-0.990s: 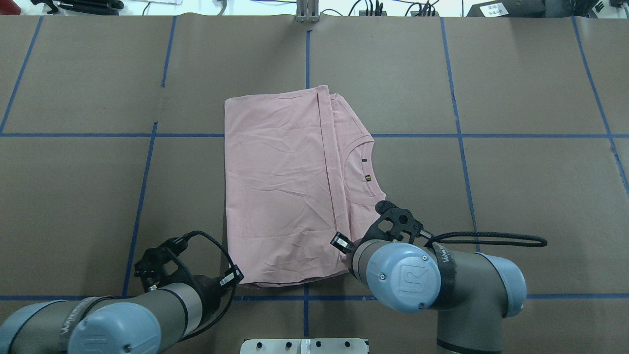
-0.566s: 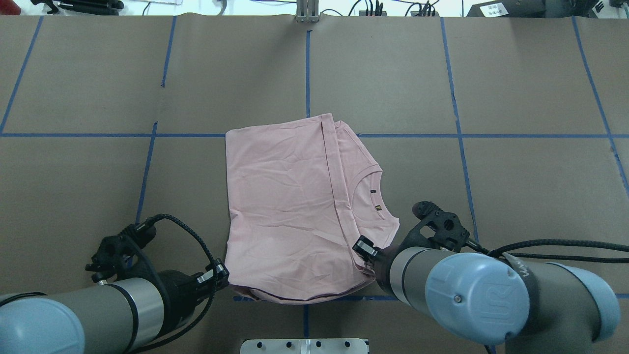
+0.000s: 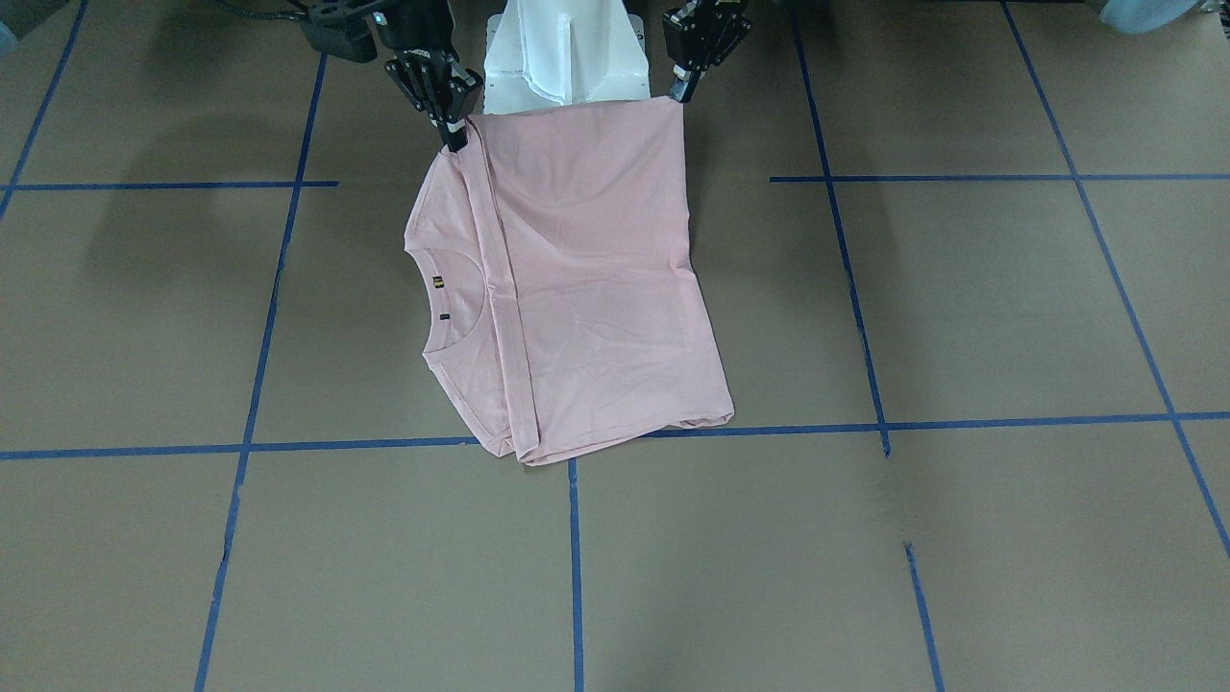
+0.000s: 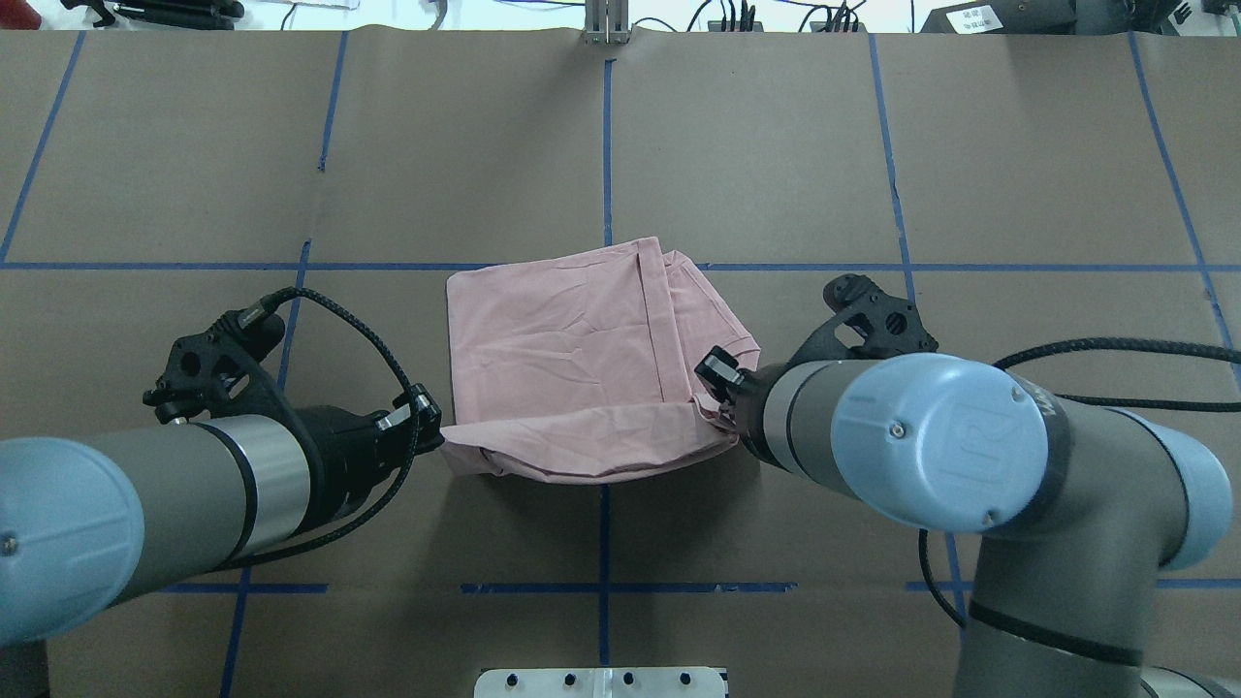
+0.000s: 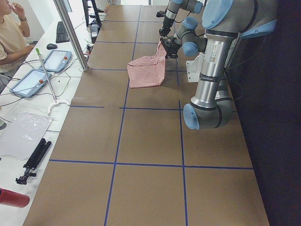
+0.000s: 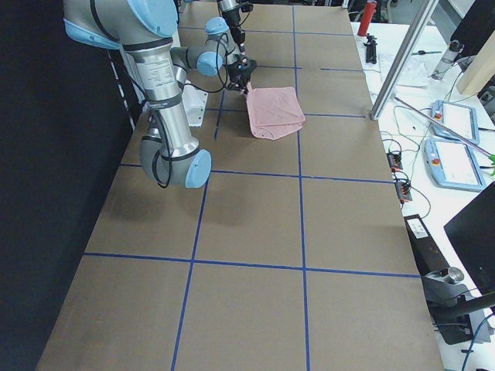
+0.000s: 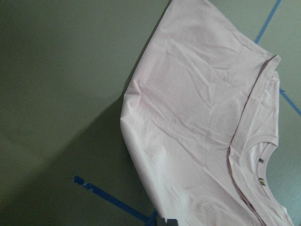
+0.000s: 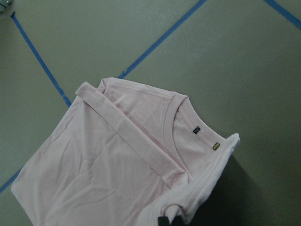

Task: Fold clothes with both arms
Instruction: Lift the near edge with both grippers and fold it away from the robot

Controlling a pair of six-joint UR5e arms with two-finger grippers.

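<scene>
1. The left pincer [image 4: 431,431] is clamped on the T-shirt's [image 4: 567,339] near corner.
2. The right pincer [image 4: 725,402] grips the other near corner.
3. The near edge hangs raised, and the far part lies on the tabletop [image 4: 1018,174].

The T-shirt [image 4: 562,349] is presenting as soft, matt pink knit cloth, finely creased. The left gripper [image 3: 678,93] and right gripper [image 3: 453,140] are showing matt black plastic. Behind them, the arm tubes [image 4: 184,490] are showing satin grey metal, and the joint caps [image 4: 921,441] are reflecting softly as smooth light-blue plastic. Under both grippers, the table cover [image 4: 776,145] is appearing as matt brown paper lined with blue tape [image 4: 607,145].
</scene>
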